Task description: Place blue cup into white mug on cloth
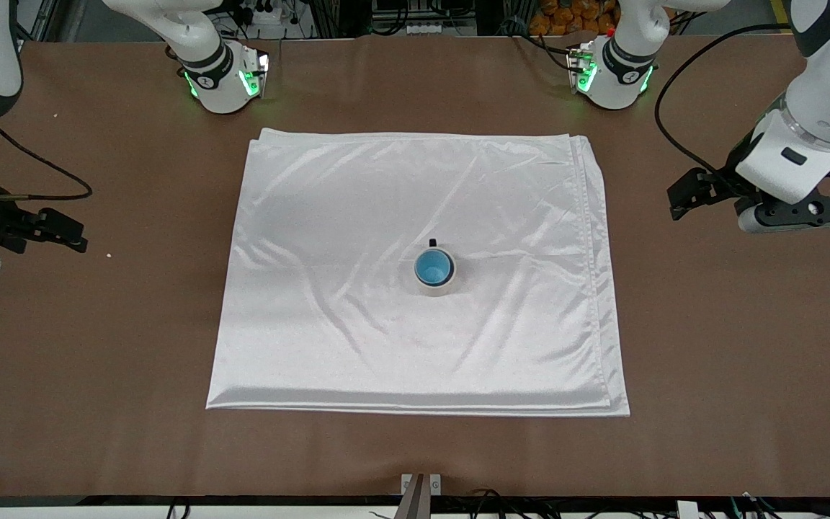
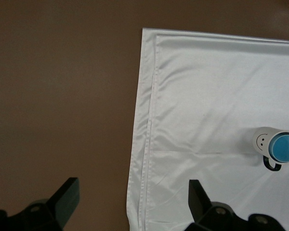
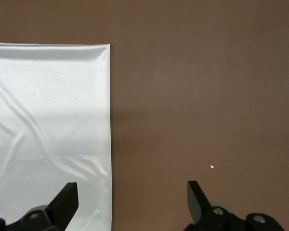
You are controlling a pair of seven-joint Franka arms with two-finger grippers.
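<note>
— Looking at the blue cup (image 1: 433, 267), where does it sit?

— Nested upright inside the white mug (image 1: 435, 282), which stands on the cloth (image 1: 357, 216) a little toward the left arm's end of it and nearer the front camera than the cloth's middle. The mug's black handle points toward the robots' bases.

— So which step is in hand?

— I judge the placing done; what remains looks like parking. The left end effector (image 1: 761, 205) hangs over bare worktop (image 1: 98, 324) off the cloth's edge at its own end, fingers spread wide and empty. The right end effector (image 1: 26, 234) hangs over the worktop at the other end, likewise spread and holding nothing. Both arms are well apart from the mug.

— What would a next move call for?

— Little, I think: keep clear of the cloth so no crease tugs the mug over.

— Any writing or brand?

— None readable. From the left wrist view the mug (image 2: 265, 142) shows a small smiley face in dark marks, with the cup (image 2: 284, 147) showing blue in its mouth. A tiny white speck (image 3: 212, 167) lies on the worktop near the right end effector.
</note>
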